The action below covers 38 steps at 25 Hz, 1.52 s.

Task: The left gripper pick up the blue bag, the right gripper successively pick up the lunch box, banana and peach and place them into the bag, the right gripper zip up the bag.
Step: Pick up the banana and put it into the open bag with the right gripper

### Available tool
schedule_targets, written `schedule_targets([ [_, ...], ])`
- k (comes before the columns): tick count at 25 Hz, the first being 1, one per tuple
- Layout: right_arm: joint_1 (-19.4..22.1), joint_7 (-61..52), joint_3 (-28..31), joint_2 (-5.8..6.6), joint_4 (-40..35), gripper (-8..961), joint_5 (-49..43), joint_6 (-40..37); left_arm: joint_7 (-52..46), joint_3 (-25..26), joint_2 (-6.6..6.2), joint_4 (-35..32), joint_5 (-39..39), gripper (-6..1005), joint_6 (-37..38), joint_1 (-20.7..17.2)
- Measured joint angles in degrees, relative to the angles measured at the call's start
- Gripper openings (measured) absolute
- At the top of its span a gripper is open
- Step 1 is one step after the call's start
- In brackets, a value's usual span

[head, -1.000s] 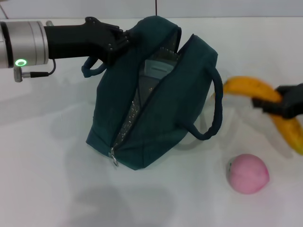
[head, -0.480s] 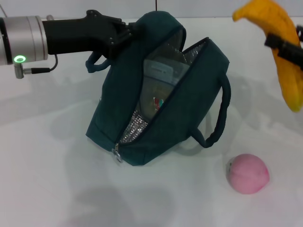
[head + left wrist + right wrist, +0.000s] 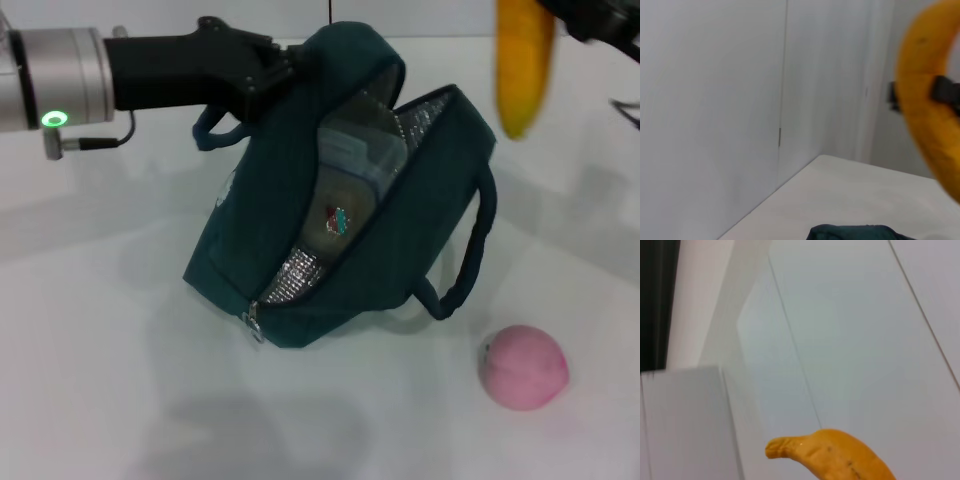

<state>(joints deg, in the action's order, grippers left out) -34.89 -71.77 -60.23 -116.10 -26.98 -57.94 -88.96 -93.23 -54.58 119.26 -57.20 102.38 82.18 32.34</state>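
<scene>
Now, with the left gripper [image 3: 272, 75] pinching the blue bag [image 3: 400, 240] open, the right gripper [image 3: 585, 18] clamps the banana [image 3: 522, 60] aloft, next needing lowering into the opening.

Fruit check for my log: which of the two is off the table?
The banana, hanging from the right end effector above the blue bag; the peach lies on the table.

No readable text, numbers or brand names anywhere, small pink-and-green label [image 3: 336, 219] on the lunch box [image 3: 345, 190] inside the blue bag [image 3: 390, 260], its marks illegible
</scene>
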Motion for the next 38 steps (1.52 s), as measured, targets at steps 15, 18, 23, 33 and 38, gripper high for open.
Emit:
schedule_targets([
  [15,-13.3,3.23,-1.78,-0.08,26.32,475,9.75,-3.12,1.17,-0.27,0.1,3.88,0.28,41,-0.71,3.96],
  [18,-13.66,3.17,-1.78,-0.07,28.32,479,9.6,-3.48,1.26,-0.27,0.17,4.1,0.36,41,-0.71,4.22],
  [23,-14.28,3.13,-2.07,-0.08,28.95,485,8.24,-1.27,1.28,-0.19,0.18,4.13,0.4,41,-0.77,4.31],
  [33,-17.29,3.13,-1.92,-0.08,29.82,498,1.72,0.27,1.3,-0.16,0.25,4.13,0.22,41,-0.89,4.13],
  [38,-16.78,3.48,-2.03,-0.08,29.67,504,0.29,-0.16,1.3,-0.18,0.27,4.11,0.16,41,-0.89,3.88],
])
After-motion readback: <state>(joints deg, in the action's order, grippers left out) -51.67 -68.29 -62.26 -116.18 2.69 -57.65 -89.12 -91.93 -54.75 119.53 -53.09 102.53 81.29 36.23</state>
